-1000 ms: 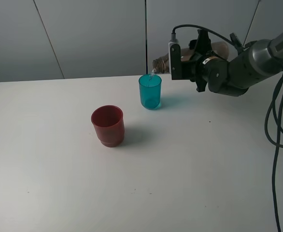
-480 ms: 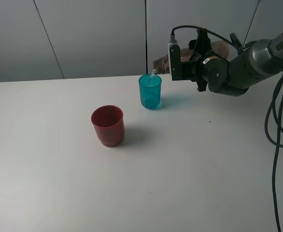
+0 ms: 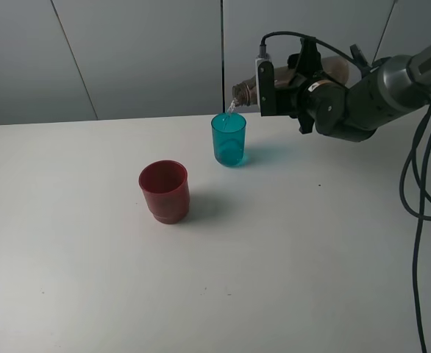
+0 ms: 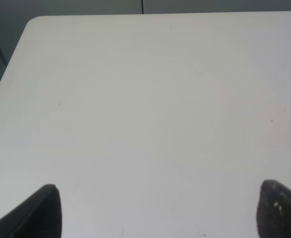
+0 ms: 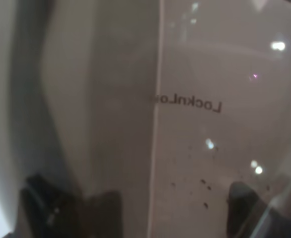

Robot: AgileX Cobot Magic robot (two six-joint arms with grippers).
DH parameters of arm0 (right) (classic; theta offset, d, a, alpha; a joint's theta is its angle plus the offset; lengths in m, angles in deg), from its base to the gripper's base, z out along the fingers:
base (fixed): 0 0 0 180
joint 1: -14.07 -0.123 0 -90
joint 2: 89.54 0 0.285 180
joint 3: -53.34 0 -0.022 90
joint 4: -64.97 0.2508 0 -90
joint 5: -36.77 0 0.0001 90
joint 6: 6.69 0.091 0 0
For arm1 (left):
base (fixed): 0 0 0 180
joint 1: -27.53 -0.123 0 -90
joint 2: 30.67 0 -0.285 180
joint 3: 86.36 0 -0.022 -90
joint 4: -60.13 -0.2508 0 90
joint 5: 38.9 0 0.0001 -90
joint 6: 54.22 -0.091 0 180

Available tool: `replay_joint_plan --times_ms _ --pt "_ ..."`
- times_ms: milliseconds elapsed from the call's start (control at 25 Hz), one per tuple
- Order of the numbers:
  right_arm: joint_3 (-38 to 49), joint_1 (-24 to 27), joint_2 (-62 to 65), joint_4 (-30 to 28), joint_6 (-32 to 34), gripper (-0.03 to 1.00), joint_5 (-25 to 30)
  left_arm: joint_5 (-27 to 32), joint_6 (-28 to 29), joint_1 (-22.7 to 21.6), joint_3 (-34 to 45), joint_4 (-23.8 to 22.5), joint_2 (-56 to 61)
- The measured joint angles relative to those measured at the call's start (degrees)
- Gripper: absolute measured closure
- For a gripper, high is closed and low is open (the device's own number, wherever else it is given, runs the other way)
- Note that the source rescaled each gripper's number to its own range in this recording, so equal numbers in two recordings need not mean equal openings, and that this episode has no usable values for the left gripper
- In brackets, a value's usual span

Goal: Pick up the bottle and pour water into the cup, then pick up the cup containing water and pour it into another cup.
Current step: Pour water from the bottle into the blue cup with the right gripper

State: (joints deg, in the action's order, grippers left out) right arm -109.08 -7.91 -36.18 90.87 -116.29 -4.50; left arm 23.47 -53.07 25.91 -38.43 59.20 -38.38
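Right gripper is clamping the bottle around its body, jaws closed tight on it. It is holding the bottle up off the table, tipped close to horizontal, neck pointing toward the robot's left. The mouth is sitting just above the rim of the teal cup. A thin stream looks to be running from mouth to cup, though it's faint in the high view. The teal cup is standing upright toward the table's back edge. The red cup is standing upright nearer the front and further left, well apart from the teal one. The right wrist view is filling up with the bottle's smoky wall.

Left gripper is hovering over bare table, fingers spread wide, gripping nothing.
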Motion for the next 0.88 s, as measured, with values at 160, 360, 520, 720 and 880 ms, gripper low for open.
replay_joint_plan --times_ms 160,360,520,720,880 --pt "0.0 0.0 0.0 0.14 -1.99 0.95 0.0 0.0 0.0 0.0 0.0 0.0 0.0" --pt "-0.04 0.0 0.0 0.14 -3.35 0.95 0.0 0.0 0.0 0.0 0.0 0.0 0.0" --pt "-0.04 0.0 0.0 0.14 -4.87 0.95 0.0 0.0 0.0 0.0 0.0 0.0 0.0" --pt "-0.04 0.0 0.0 0.14 -5.74 0.95 0.0 0.0 0.0 0.0 0.0 0.0 0.0" --pt "-0.04 0.0 0.0 0.14 -6.96 0.95 0.0 0.0 0.0 0.0 0.0 0.0 0.0"
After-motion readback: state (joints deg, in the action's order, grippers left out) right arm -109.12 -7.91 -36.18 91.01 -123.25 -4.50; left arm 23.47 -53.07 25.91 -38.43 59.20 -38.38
